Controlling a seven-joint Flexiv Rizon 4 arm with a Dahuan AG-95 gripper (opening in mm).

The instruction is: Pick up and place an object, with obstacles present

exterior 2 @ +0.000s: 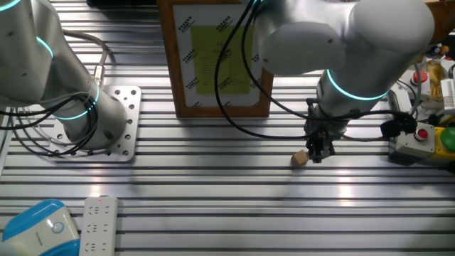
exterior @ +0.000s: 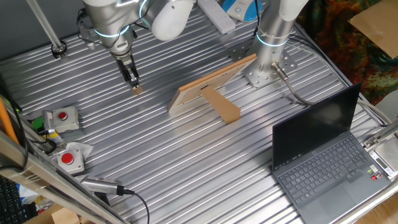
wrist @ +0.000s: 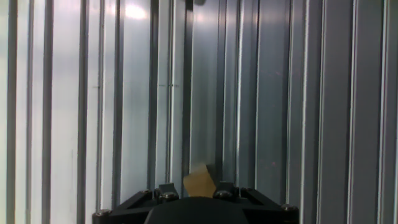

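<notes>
The tiny tan wooden cube point(exterior: 137, 89) sits some way below the tips of my gripper point(exterior: 133, 81), on the ribbed metal table, left of the obstacles. In the other fixed view the cube point(exterior 2: 300, 158) pokes out to the left of the gripper point(exterior 2: 318, 151). In the hand view the cube point(wrist: 199, 182) shows tilted between the two finger bases, and the jaws stand some way above it. The light-wood panel point(exterior: 214, 84) stands on edge, and the brown bar point(exterior: 222, 106) butts against it in a T, well to the right of the gripper.
A black open laptop point(exterior: 323, 155) is at the front right. Two red-button boxes point(exterior: 62, 116) lie at the left edge. A second arm's base point(exterior: 268, 71) stands behind the panel. A power strip point(exterior 2: 98, 224) lies near the other fixed view's lower left.
</notes>
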